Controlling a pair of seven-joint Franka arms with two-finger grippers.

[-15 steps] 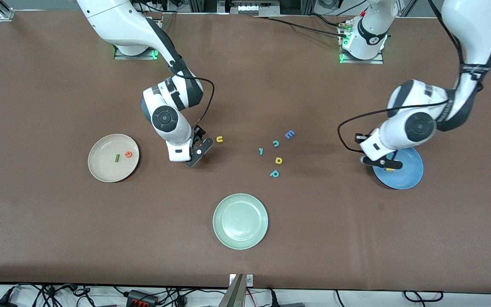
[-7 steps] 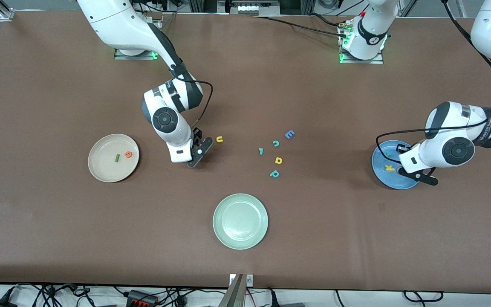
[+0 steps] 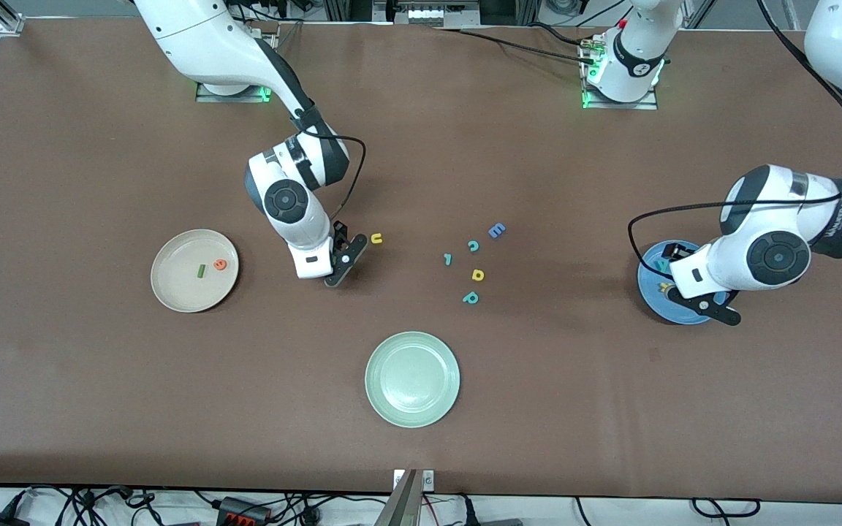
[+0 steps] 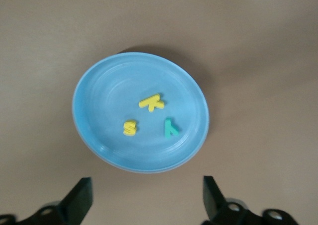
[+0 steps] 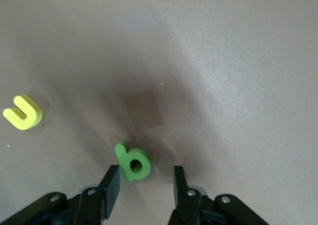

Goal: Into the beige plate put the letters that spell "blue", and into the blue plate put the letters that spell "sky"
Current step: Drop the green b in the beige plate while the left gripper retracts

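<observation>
My right gripper (image 5: 145, 185) is down at the table, open, with its jaws partly closed around the green "b" (image 5: 133, 162). The letter lies at the fingertips, close to one finger and clear of the other. The yellow "u" (image 3: 376, 238) lies just beside this gripper (image 3: 346, 263). The beige plate (image 3: 172, 288) holds the dark green "l" (image 3: 202, 271) and the orange "e" (image 3: 221, 264). My left gripper (image 4: 146, 200) hangs open over the blue plate (image 4: 94, 96), which holds the yellow "k" (image 4: 151, 103), the yellow "s" (image 4: 130, 127) and the teal "y" (image 4: 170, 127).
Mid-table lie a blue "E" (image 3: 496, 231), a teal "c" (image 3: 473, 246), a small teal letter (image 3: 448, 258), a yellow "d" (image 3: 477, 275) and a teal "p" (image 3: 471, 297). A pale green plate (image 3: 412, 378) sits nearer the front camera.
The left gripper opened, then shifted over the blue plate. The right gripper's jaws narrowed around the green "b".
</observation>
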